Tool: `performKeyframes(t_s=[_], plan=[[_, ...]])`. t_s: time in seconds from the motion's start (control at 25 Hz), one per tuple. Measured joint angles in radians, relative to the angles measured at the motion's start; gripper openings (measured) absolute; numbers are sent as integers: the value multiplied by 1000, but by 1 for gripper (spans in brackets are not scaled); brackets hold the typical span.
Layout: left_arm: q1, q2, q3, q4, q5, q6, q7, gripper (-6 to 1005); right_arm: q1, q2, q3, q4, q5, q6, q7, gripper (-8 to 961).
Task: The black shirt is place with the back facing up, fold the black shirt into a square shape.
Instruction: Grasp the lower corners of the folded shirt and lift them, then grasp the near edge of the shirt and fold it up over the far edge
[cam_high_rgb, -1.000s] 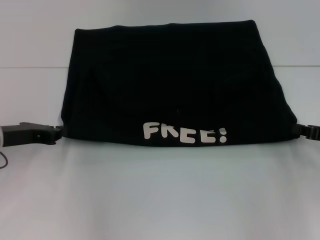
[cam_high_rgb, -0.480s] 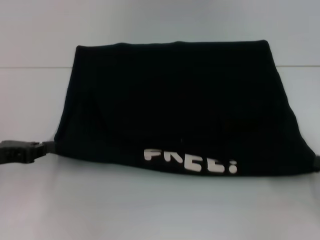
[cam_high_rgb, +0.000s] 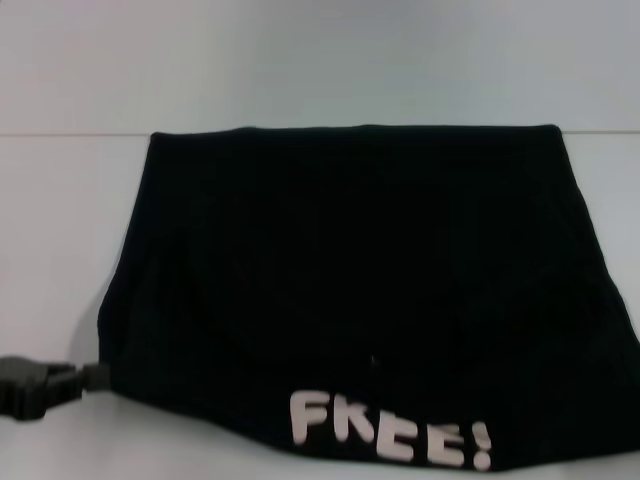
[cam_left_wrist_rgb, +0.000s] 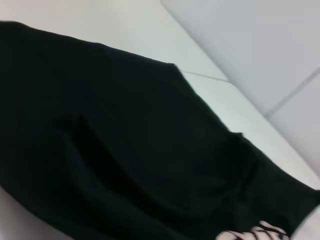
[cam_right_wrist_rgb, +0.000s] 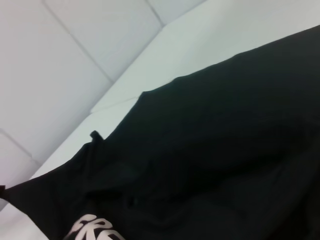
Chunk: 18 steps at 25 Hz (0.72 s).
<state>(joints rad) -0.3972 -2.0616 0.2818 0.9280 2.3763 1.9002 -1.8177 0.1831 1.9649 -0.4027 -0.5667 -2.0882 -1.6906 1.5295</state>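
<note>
The black shirt (cam_high_rgb: 360, 290) hangs spread wide above the white table, its front edge with white "FREE!" lettering (cam_high_rgb: 390, 440) nearest me. My left gripper (cam_high_rgb: 97, 377) is at the shirt's lower left corner, shut on the fabric's edge. The shirt's right corner runs off the head view's right side, and my right gripper is out of view there. Black cloth (cam_left_wrist_rgb: 125, 150) fills the left wrist view, with a bit of lettering (cam_left_wrist_rgb: 255, 232) at one edge. The right wrist view shows the shirt (cam_right_wrist_rgb: 225, 150) and part of the print (cam_right_wrist_rgb: 92, 230); neither wrist view shows fingers.
The white table (cam_high_rgb: 50, 230) stretches under and around the shirt, meeting a pale wall (cam_high_rgb: 300, 60) behind it. The wall's panel seams show in both wrist views.
The shirt's lettered edge has come nearer and lower in the head view, and its far fold has dropped. The left gripper moved the same way with its corner. The right gripper has slipped out of frame.
</note>
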Motion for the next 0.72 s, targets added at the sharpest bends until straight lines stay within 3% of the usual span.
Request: performKeyframes(t_s=[0.24,0.72], plan=[[26,0,-45,0,62,130,50,1,-50,0,13,5,-24,-82,-45,26],[39,-4,-70,1,97,150,53,1,-72,12,123,7,-105,-164,-104,24]])
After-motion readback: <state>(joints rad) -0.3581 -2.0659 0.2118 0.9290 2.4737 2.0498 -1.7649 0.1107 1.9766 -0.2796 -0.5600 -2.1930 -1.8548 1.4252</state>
